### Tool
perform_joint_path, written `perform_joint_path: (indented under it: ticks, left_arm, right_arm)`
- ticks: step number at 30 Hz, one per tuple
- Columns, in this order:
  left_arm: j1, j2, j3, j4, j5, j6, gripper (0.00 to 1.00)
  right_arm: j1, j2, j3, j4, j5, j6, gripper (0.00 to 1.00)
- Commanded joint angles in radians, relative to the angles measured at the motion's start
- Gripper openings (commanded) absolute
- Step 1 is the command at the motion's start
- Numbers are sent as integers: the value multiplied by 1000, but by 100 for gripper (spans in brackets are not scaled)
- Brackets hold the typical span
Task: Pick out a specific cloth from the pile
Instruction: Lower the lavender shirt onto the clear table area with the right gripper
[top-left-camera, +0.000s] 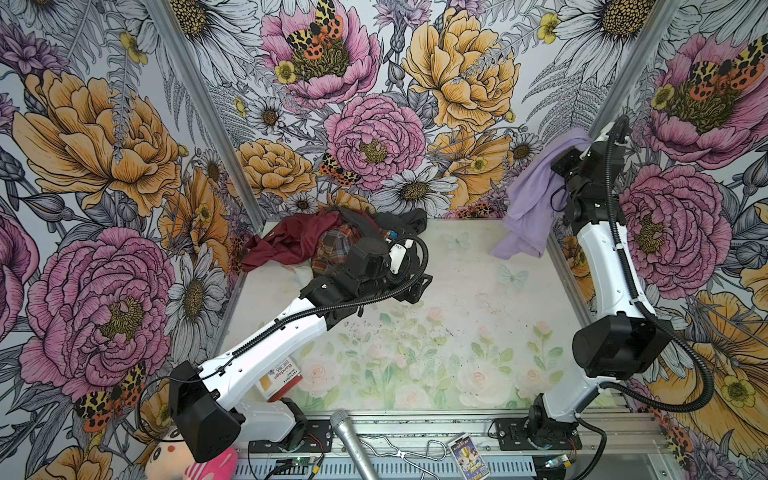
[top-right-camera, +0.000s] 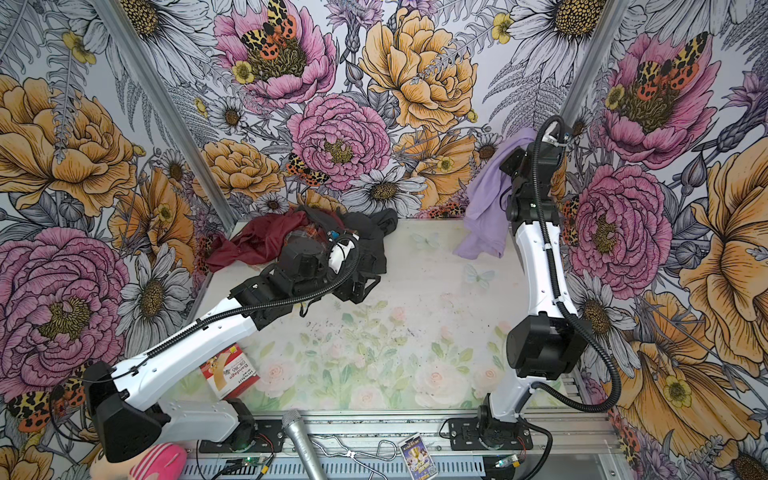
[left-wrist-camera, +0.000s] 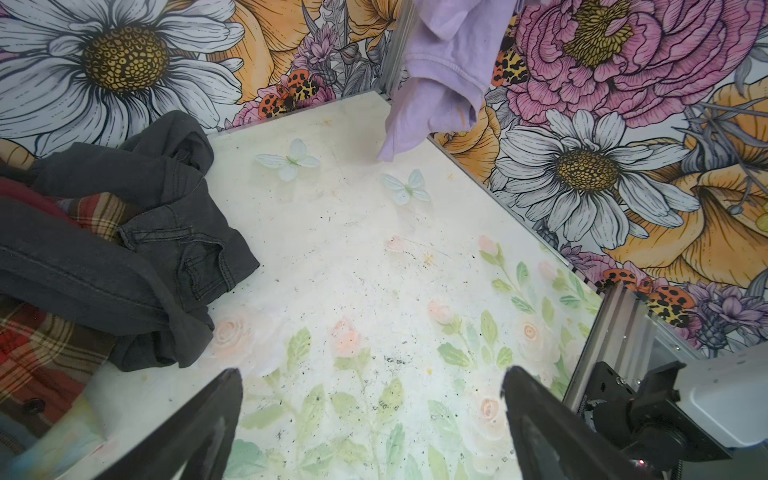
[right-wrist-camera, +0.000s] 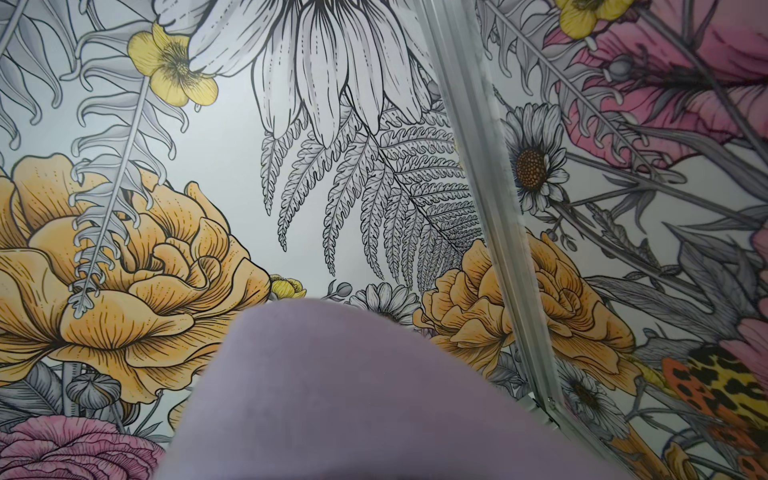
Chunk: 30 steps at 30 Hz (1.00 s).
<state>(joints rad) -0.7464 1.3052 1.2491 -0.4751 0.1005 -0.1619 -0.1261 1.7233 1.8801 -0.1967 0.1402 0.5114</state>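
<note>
Lilac cloth is seen hung from the raised right gripper at the far right corner, well apart from the pile. Its jaws are covered by fabric and clamped on it. Whether the hem touches the surface cannot be told. Left gripper is held wide and empty beside the pile.

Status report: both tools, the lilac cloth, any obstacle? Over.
Left tool open, empty, beside heap of mixed garments. Right tool shut on plain lilac thin cloth, held high, apart from heap. Nothing blocking seen.
</note>
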Motion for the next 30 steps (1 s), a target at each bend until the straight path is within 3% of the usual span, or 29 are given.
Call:
perform_joint_path:
  ticks: [1,7,24,30]
  left_arm:
    - [33,8,2,-37,-1,28,99]
    - [83,-2,-39,20,51,-2,99]
    - [192,-22,-104,95,81,-66,99]
    - [200,-29,-107,95,72,-88,99]
  right_arm:
    - [-10,-29,-110,70,-20,-28,0]
    - [-42,-50,-301,189,-29,-20,0]
    - [-29,55,-337,184,-90,27,0]
    - [-6,12,-457,146,-87,46,0]
